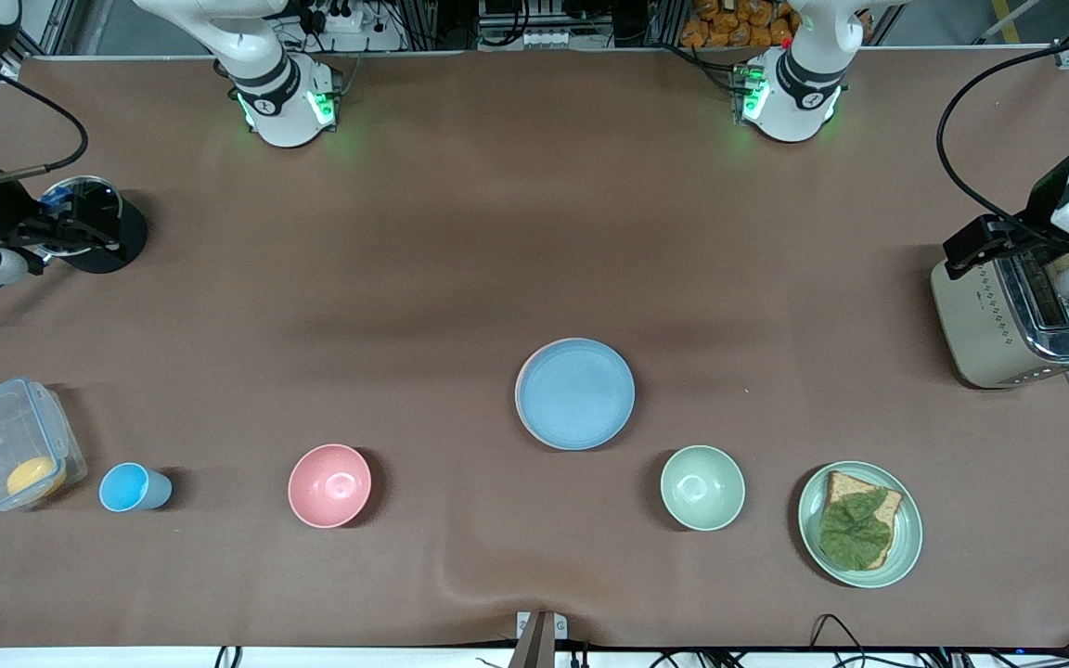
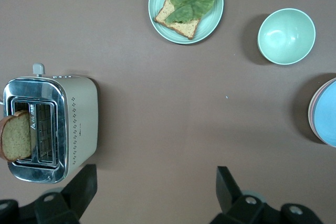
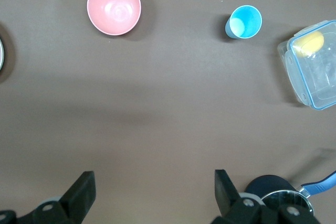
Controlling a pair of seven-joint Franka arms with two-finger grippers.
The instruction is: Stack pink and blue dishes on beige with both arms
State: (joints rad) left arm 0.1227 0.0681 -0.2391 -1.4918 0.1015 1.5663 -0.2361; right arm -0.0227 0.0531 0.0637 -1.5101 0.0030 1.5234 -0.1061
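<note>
Blue round matte plate [image 1: 575,393] tops the pink plate [image 2: 312,109] mid-table; stacking looks done. Left gripper [image 2: 155,190] and right gripper [image 3: 154,190] wait, fingers spread, at the table's ends.

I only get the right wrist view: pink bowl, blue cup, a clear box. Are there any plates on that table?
Observer: Yes, a blue plate lies mid-table, with a pink plate edging out beneath it.
Operator: And a beige one?
Observer: None shows apart; whether it lies under that stack, I cannot tell.
Operator: Where's the other arm?
Observer: The left gripper hangs above a toaster; your right gripper hangs above a black pot. Both have their jaws open.
</note>
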